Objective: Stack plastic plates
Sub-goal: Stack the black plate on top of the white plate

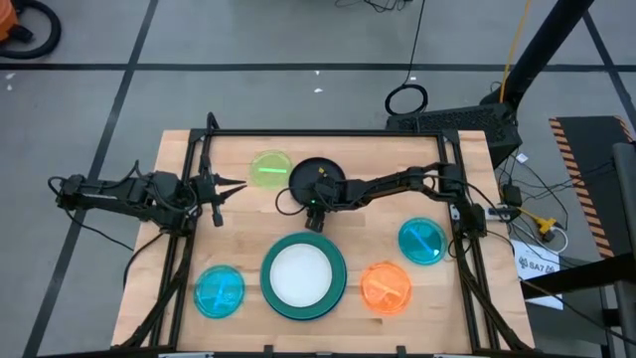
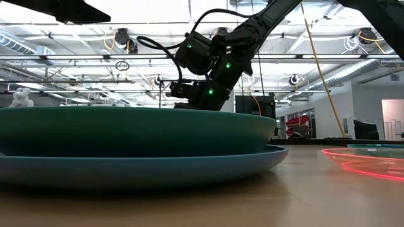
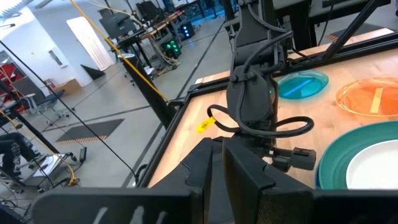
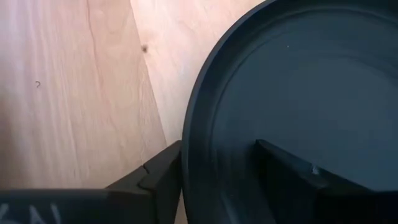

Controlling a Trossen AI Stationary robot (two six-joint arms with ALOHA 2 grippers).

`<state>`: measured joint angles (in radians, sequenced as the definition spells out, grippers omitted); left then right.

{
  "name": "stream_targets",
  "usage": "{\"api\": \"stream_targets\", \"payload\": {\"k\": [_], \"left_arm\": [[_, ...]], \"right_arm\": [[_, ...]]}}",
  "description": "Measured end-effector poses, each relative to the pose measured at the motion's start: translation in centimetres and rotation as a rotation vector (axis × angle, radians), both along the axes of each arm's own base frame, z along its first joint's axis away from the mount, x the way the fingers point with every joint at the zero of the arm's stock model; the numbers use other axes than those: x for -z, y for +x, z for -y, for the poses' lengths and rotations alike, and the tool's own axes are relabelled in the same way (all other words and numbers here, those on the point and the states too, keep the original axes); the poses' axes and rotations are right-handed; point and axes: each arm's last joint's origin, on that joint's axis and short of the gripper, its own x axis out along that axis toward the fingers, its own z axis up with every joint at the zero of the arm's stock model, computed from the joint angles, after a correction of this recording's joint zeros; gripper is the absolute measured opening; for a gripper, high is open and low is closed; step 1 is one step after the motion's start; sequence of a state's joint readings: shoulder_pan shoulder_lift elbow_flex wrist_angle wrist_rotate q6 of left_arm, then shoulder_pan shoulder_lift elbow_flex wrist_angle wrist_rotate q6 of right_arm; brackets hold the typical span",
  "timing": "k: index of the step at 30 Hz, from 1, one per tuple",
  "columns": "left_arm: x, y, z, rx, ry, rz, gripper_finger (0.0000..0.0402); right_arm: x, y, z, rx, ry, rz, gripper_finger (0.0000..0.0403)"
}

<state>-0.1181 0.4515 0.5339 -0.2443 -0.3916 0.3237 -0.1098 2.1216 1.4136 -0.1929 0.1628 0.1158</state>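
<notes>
We've got the right gripper [image 4: 217, 180] spread open astride the black plate [image 4: 298, 81] rim, one finger inside, one outside.

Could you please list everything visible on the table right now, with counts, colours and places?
Round black plastic plate: one, black, far middle of the table, its rim between the right gripper's fingers.
Small translucent green plate: one, far side, beside the black plate.
White plate: one, on a teal plate, itself on a blue plate, near middle.
Small cyan plates: two, near left and right.
Small orange plate: one, near right.
Wooden table: one, light.
Left gripper: waiting at left edge.
Right gripper: open, straddling the black plate's rim.
</notes>
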Motion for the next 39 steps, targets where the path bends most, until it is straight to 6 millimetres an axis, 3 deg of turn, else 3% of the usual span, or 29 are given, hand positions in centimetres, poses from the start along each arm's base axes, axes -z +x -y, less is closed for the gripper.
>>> {"api": "stream_targets", "payload": {"k": [17,29,39], "left_arm": [[0.0,0.0,0.0,0.0,0.001,0.001,0.0047],[0.0,0.0,0.0,-0.002,-0.011,-0.002,0.0047],[0.1,0.0,0.0,-0.003,-0.016,-0.009,0.0047]], "right_arm": [[0.0,0.0,0.0,-0.011,-0.01,-0.006,0.0017],[-0.2,-0.1,-0.3,-0.03,-0.013,-0.019,0.0014],[-3.5,-1.3,-1.5,-0.046,-0.024,-0.028,0.001]]}}
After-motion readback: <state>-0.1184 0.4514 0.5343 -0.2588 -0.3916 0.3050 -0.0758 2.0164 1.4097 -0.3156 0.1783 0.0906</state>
